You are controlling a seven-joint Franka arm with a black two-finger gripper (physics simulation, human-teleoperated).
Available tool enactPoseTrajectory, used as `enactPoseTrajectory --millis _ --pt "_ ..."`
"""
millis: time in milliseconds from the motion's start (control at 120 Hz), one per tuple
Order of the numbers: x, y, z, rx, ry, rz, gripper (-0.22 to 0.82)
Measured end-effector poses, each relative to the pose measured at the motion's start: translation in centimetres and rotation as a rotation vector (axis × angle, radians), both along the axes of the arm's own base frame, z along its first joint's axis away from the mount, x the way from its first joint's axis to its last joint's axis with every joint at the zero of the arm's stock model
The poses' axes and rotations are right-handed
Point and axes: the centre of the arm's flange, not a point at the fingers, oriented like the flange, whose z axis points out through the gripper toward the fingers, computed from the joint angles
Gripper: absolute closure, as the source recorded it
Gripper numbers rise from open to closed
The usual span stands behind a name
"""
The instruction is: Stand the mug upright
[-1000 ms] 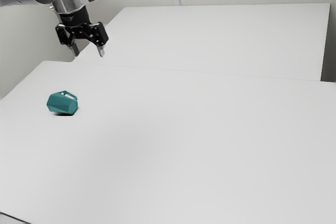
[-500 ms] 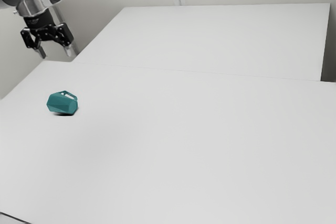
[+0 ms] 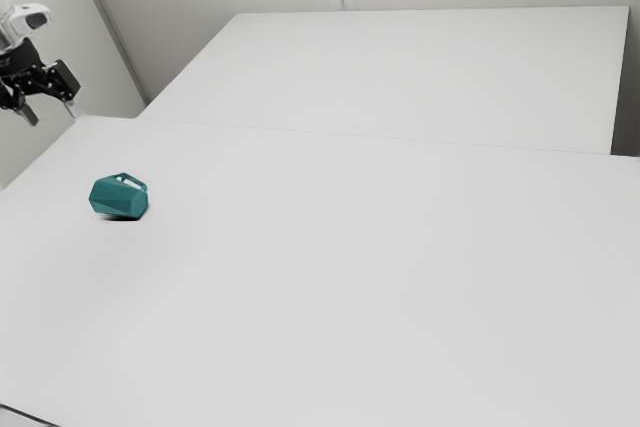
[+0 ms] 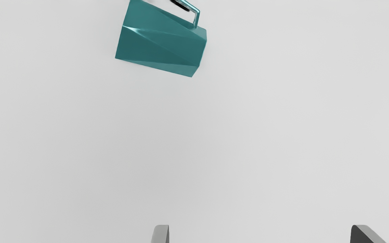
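A teal faceted mug lies on its side near the exterior view's left, its handle on the upper side. My gripper hangs in the air at the exterior view's left edge, above the level of the table and apart from the mug. In the wrist view the mug shows its side and part of its handle, some way off from the fingertips. The gripper is open there, its two fingers wide apart with nothing between them.
The mug rests on a large white table. Behind it a second white surface adjoins, with pale walls beyond. A dark thin line crosses the near corner at the exterior view's left.
My arm has moved steadily toward the exterior view's left, so part of the hand is now past the picture's edge. The mug has stayed where it was.
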Motion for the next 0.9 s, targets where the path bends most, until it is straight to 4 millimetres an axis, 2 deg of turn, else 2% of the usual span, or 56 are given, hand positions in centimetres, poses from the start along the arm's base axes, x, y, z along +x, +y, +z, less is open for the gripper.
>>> enactPoseTrajectory --millis 92,242,492,625,783,900 --pt "0.1 2.9 -1.3 -0.021 -0.025 -0.012 0.02" --pt "0.7 6.6 -3.1 -0.04 -0.062 -0.052 0.02" --pt "-2.8 14.9 -7.2 -0.137 -0.158 -0.034 0.02" --pt "-4.0 18.3 -10.8 -0.215 -0.239 -0.032 0.02" --pt "-4.8 21.1 -15.0 -0.308 -0.355 -0.047 0.02" --pt "-5.1 22.4 -17.5 -0.368 -0.453 -0.067 0.02"
